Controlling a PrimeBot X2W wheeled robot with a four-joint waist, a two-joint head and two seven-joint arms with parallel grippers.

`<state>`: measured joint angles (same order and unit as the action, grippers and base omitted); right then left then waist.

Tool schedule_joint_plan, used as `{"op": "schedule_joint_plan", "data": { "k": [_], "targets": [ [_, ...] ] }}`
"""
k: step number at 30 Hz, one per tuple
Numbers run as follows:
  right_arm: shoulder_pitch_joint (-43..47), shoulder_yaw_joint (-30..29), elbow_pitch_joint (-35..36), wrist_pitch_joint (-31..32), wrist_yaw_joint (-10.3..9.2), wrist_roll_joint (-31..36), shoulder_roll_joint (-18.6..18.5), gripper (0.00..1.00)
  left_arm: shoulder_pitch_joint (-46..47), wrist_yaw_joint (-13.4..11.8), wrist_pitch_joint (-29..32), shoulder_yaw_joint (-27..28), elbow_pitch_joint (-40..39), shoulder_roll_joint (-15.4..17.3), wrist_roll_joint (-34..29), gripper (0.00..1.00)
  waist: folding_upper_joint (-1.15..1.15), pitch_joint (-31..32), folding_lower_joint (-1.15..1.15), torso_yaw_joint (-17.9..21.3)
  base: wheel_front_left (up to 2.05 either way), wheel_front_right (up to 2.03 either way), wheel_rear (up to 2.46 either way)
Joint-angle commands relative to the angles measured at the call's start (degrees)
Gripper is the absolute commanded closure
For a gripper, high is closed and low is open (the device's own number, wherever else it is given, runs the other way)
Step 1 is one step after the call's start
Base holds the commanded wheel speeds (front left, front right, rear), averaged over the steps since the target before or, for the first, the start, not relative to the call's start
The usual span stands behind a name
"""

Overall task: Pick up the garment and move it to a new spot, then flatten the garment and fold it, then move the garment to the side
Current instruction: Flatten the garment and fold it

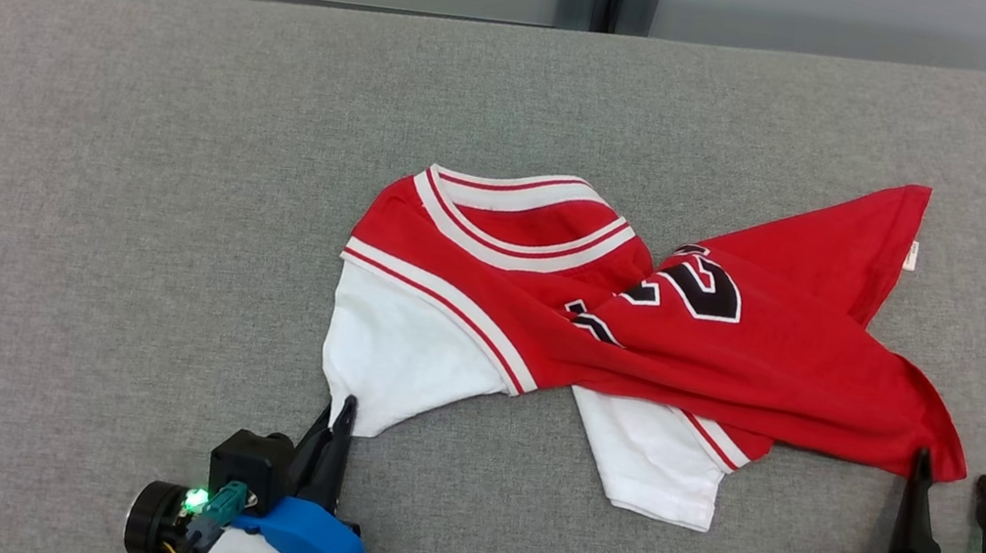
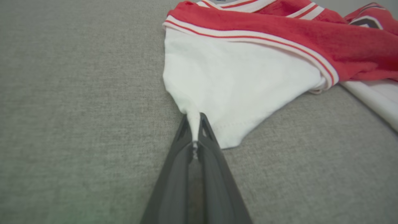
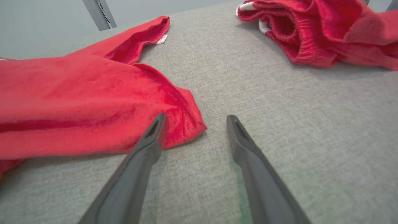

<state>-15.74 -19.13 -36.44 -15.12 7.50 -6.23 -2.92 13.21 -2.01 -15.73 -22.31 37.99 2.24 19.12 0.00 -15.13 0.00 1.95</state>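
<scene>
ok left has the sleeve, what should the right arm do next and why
Probably close the right gripper on the jersey at its red hem corner: its jaws stand open with that corner between them, while the left gripper is shut on the white sleeve.

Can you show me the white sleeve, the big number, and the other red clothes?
White sleeve (image 2: 236,77), left wrist view, middle of its cloth.
Big number (image 1: 713,299), head view, on the black digit.
Other red clothes (image 3: 311,40), right wrist view, bunched middle.
</scene>
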Motion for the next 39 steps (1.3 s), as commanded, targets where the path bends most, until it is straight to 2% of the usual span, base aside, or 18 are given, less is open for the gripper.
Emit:
{"op": "schedule_joint_plan", "data": {
  "k": [1,6,8,9,11,12,13,20,28,32,39],
  "targets": [
    [-0.7,-0.11,-0.82,-0.02,-0.02,-0.94,-0.03,0.0,-0.35,-0.33,1.07,0.94,1.78,1.21,-0.16,1.0,0.0,-0.15,0.0,-0.04,0.0,0.0,0.0],
    [-1.41,0.31,-4.91,0.12,-0.02,-3.12,0.02,0.0,-0.56,-0.09,1.1,1.21,2.23,1.3,-0.81,1.0,0.0,-0.59,0.0,-0.01,0.0,0.0,0.0],
    [-1.6,0.91,-6.13,0.27,-0.02,-4.05,0.11,0.14,-0.53,-0.03,1.12,1.36,2.33,1.32,-0.87,1.0,0.0,-0.8,0.0,0.0,0.0,0.0,0.0],
    [-1.83,1.01,-6.6,0.28,-0.02,-4.52,0.15,0.31,-0.46,0.01,1.16,1.48,2.41,1.34,-1.0,1.0,0.0,-0.93,0.0,0.02,0.0,0.0,0.0],
    [-2.13,1.9,-7.19,0.42,-0.01,-4.95,0.34,0.57,-0.32,0.0,1.32,1.64,2.5,1.35,-1.31,1.0,0.0,-1.19,0.0,0.02,0.0,0.0,0.0],
    [-2.09,2.22,-7.51,0.42,-0.01,-5.31,0.4,0.81,-0.23,0.01,1.34,1.69,2.55,1.35,-1.36,1.0,0.0,-1.3,0.0,0.01,0.0,0.0,0.0],
    [-2.09,2.46,-7.74,0.43,-0.01,-5.38,0.38,1.0,-0.17,0.02,1.35,1.74,2.64,1.36,-1.39,1.0,0.0,-1.37,0.0,-0.01,0.0,0.0,0.0],
    [-1.51,4.27,-3.44,0.15,0.0,-8.12,0.23,1.0,-0.27,0.25,1.05,3.12,0.79,1.42,-1.84,1.0,0.0,-0.56,0.0,-0.13,0.0,0.0,0.0],
    [-1.35,9.42,5.89,-0.02,-0.01,-16.74,-0.08,1.0,1.84,2.13,0.57,5.72,-9.85,0.67,-3.26,1.0,0.0,2.97,0.0,-0.52,0.0,0.0,0.0],
    [-3.37,12.6,11.81,-0.02,-0.01,-21.55,-0.95,1.0,4.38,3.89,0.57,8.3,-15.95,0.7,-4.81,1.0,0.0,5.32,0.0,-0.65,0.0,0.0,0.0],
    [-9.28,16.14,21.43,-0.01,-0.01,-30.49,-5.3,1.0,13.13,7.33,0.53,12.64,-26.22,4.35,-7.6,1.0,0.0,10.18,0.0,-0.9,0.0,0.0,0.0]
  ]
}}
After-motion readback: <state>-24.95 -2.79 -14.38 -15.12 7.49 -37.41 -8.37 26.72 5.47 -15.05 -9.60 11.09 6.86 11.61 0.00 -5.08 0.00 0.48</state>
